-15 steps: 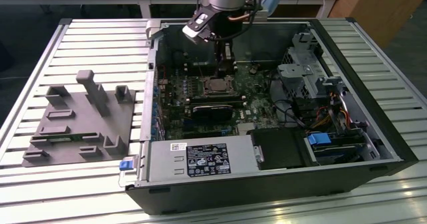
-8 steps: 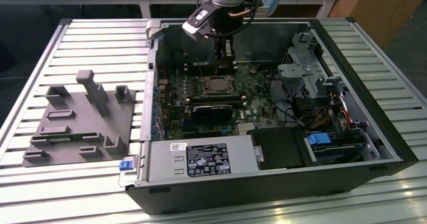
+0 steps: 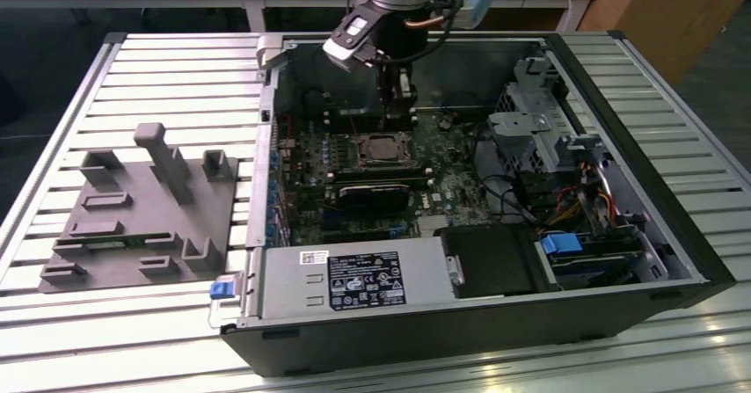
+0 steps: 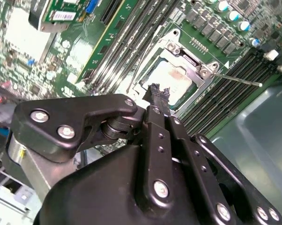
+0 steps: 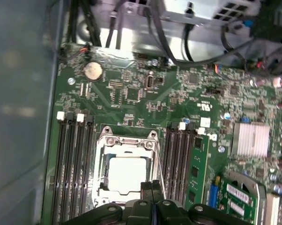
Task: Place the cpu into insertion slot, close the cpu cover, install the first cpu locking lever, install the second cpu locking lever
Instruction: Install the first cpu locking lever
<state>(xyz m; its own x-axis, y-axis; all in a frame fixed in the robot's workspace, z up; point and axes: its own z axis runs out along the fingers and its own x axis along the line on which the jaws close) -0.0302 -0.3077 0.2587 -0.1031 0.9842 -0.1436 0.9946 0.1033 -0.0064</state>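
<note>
The open computer case (image 3: 470, 345) lies on a slatted table (image 3: 153, 76), with a grey moulded fixture (image 3: 141, 217) at its 9 o'clock in the exterior view. Inside, the insertion slot (image 3: 359, 143) sits near the middle of the green circuit board (image 5: 131, 93), and the power supply (image 3: 352, 280) is at its 6 o'clock in that view. The cpu (image 3: 381, 150) (image 4: 171, 77) (image 5: 127, 174) rests in the slot, its pale metal top showing through the cut-out of the cpu cover (image 4: 203, 71) (image 5: 128, 143), which lies down around it. A thin locking lever (image 4: 237, 78) juts from one socket corner over the long memory slots (image 5: 75, 159). The gripper (image 3: 397, 103) (image 4: 157, 91) (image 5: 152, 186) hangs just at the slot's 12 o'clock in the exterior view, its jaws pressed together with nothing between them. In both wrist views its tip overlaps the cpu's edge; I cannot tell whether it touches.
</note>
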